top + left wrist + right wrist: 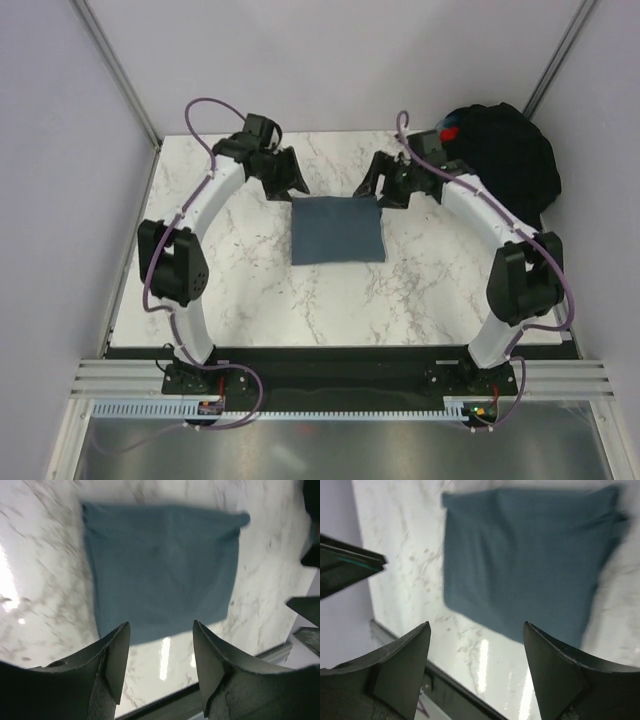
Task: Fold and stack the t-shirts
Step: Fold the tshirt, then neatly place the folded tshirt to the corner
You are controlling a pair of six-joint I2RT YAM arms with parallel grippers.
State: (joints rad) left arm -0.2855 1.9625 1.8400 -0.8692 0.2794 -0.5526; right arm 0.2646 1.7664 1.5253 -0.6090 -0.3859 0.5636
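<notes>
On the marble bench (pixel 250 290) the folded blue-grey shirt (pixel 338 230) is flanked by the left gripper (pixel 285 182) and right gripper (pixel 385 186), both open, best raised straight, sparing the fold.

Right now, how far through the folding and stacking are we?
Done: the blue-grey t-shirt lies folded in a rectangle mid-table. In hand: nothing; the left fingers and right fingers are open and empty, near its far edge. Left: the black t-shirts sit heaped at the far right corner, unfolded, and nothing is stacked yet.
</notes>
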